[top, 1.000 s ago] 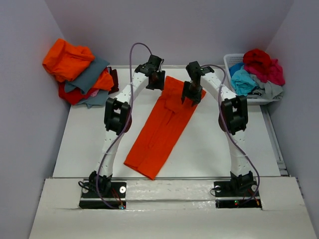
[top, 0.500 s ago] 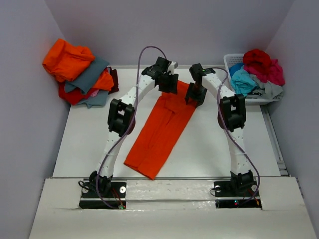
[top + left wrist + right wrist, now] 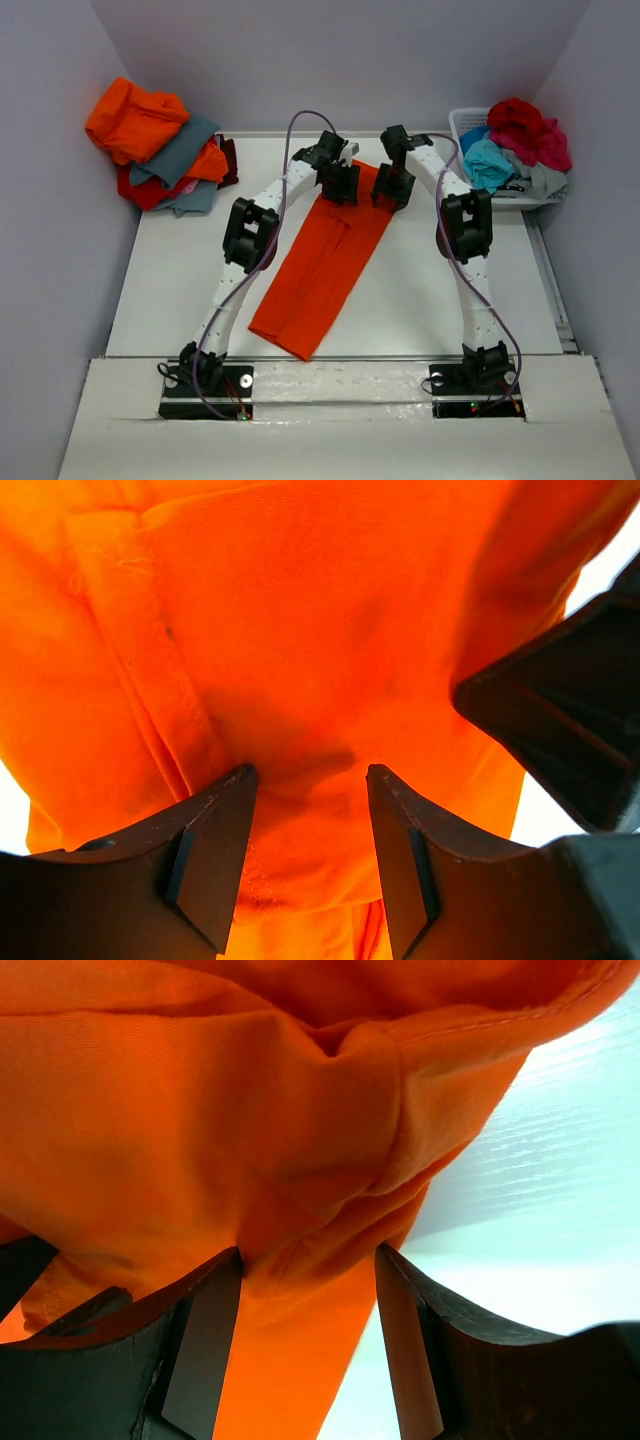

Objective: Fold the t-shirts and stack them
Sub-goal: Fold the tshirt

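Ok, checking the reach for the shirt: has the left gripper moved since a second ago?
Yes. The left gripper has swung right, toward the white basket, and now sits over the orange shirt's far end beside the right gripper.

Left arm (image 3: 245,232) and right arm (image 3: 468,228): white links are joined by bulky black joint housings. Each is bolted to a black base plate (image 3: 205,385). A purple cable (image 3: 290,135) is looped along each arm. Small red and green lights (image 3: 470,407) are noted at the right base. On the left claw (image 3: 310,778) and right claw (image 3: 308,1256), dark wedge-shaped fingers (image 3: 215,850) with grey inner faces are seen.
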Action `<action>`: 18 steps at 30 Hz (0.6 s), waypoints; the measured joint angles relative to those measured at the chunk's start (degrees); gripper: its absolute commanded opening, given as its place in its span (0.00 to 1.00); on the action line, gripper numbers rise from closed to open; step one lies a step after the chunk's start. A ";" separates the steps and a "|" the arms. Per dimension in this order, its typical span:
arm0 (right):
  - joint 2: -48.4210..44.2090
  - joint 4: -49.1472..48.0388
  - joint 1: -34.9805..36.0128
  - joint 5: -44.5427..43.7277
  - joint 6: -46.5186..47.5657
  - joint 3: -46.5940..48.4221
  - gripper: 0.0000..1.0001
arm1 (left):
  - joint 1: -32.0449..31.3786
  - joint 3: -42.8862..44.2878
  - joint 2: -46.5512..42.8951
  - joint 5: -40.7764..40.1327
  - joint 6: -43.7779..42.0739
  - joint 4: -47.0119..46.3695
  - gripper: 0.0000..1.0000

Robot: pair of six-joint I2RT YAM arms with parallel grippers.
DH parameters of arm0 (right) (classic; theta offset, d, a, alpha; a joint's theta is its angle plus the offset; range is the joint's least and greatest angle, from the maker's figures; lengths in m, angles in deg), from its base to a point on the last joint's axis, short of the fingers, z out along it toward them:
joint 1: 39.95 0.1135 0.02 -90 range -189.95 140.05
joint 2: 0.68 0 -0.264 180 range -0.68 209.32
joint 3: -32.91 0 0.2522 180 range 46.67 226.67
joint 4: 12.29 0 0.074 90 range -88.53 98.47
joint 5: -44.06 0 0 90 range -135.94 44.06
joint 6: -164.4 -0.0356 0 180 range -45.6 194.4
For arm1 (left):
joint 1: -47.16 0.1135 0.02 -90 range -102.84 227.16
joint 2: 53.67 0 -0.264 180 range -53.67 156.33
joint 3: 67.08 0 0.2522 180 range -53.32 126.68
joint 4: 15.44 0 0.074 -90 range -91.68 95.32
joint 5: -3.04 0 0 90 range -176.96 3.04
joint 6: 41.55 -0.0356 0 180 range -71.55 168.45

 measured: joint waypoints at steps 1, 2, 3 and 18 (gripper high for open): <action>0.00 0.00 -0.09 0.13 0.15 0.13 0.62 | 0.17 -0.72 -0.39 -0.28 0.24 -0.39 0.62; 0.00 0.02 -0.15 0.22 0.15 0.28 0.62 | 0.26 -1.49 -0.79 -0.72 0.52 -0.81 0.62; 0.02 0.09 -0.24 0.24 0.22 0.55 0.62 | 0.37 -1.95 -1.09 -1.01 0.72 -1.09 0.62; 8.02 3.89 -1.92 6.23 4.72 13.88 0.65 | 5.99 -4.28 -2.49 -7.06 6.67 -2.19 0.62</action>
